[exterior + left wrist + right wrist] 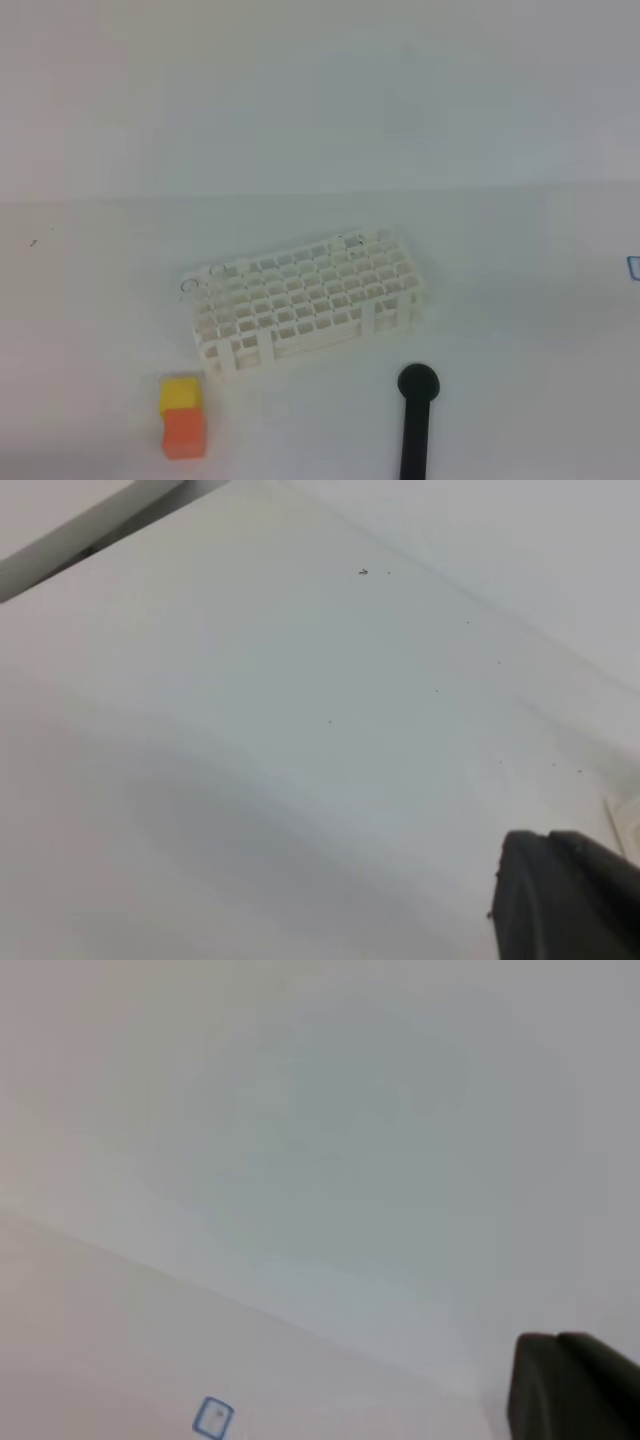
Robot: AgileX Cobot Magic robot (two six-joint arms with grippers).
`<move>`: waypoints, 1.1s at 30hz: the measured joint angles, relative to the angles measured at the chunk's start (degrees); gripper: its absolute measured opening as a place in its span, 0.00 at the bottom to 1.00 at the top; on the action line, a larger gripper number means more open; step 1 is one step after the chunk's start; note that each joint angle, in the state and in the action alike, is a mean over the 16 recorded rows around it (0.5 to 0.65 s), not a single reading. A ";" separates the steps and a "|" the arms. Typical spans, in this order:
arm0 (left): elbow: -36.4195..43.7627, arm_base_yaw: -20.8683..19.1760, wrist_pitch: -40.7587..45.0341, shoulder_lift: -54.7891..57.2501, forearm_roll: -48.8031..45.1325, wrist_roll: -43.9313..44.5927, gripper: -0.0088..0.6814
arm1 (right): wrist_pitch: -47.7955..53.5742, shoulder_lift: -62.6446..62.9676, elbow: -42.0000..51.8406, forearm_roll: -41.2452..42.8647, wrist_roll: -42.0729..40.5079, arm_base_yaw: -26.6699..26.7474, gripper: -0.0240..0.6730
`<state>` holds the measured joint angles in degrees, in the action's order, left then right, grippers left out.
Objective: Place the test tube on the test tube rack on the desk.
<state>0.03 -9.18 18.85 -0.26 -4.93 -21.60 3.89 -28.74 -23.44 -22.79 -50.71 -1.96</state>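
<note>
The test tube rack sits mid-desk, the yellow-and-orange block near its front-left corner and the black rod off its front-right corner, no test tube can be made out, while the left gripper and right gripper are both closed and empty.

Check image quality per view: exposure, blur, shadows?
High view: overexposed and soft, so the white rack nearly merges with the desk; only the block and black rod stand out, shadows faint. Left wrist: low contrast, a broad soft shadow on the desk. Right wrist: washed out, nearly featureless apart from a small blue mark.
</note>
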 joint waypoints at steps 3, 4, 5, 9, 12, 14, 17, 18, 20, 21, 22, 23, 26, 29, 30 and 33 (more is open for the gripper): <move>0.00 0.00 -0.01 0.00 -1.27 1.47 0.01 | 1.49 4.83 3.05 -0.52 0.00 -3.17 0.03; 0.00 0.00 -0.02 0.00 -1.51 2.44 0.01 | 1.94 6.09 3.86 -0.76 0.00 -3.99 0.03; 0.00 0.00 -0.03 0.00 -1.58 3.36 0.01 | 2.33 7.16 4.60 -1.03 0.00 -4.68 0.03; 0.00 0.00 0.08 0.00 0.24 9.98 0.01 | 3.42 10.10 7.28 -2.14 -0.01 -6.31 0.03; 0.00 -0.01 0.07 0.08 3.25 16.34 0.01 | 3.51 11.77 9.32 -2.70 0.00 -6.59 0.03; 0.00 -0.01 0.08 0.08 5.82 20.20 0.01 | 3.29 13.13 10.76 -2.91 0.39 -6.64 0.03; 0.00 -0.01 0.07 0.08 10.09 25.44 0.01 | 2.71 15.58 12.92 -2.42 2.34 -6.72 0.03; 0.00 -0.01 0.05 0.08 11.45 27.07 0.01 | 2.59 16.43 13.64 -1.91 3.51 -6.74 0.03; 0.00 -0.01 0.07 0.08 13.81 29.40 0.01 | 2.77 18.15 15.02 -0.31 6.64 -6.80 0.03; 0.00 -0.01 0.04 0.08 14.73 30.52 0.01 | 3.10 19.02 15.65 0.70 8.52 -6.83 0.03; 0.00 -0.01 0.03 0.08 15.43 31.40 0.01 | 3.60 19.88 16.23 1.84 10.59 -6.86 0.03; 0.00 -0.01 0.09 0.08 15.90 31.63 0.01 | 4.23 20.71 16.73 3.07 12.83 -6.88 0.03; 0.00 -0.01 0.07 0.08 16.10 31.93 0.01 | 6.55 22.93 17.94 7.02 20.19 -6.97 0.03; 0.00 -0.01 0.08 0.08 15.58 31.51 0.01 | 9.19 24.46 18.86 11.13 28.01 -7.02 0.03; 0.00 -0.01 0.13 0.08 15.40 31.48 0.01 | 10.08 24.84 19.18 12.46 30.49 -7.01 0.03; 0.00 -0.01 0.19 0.08 14.92 31.43 0.01 | 12.67 25.88 20.28 16.07 36.90 -6.70 0.03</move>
<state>0.03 -9.19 19.04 -0.18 9.99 9.83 16.56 -2.85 -3.16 -6.72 -13.81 -8.65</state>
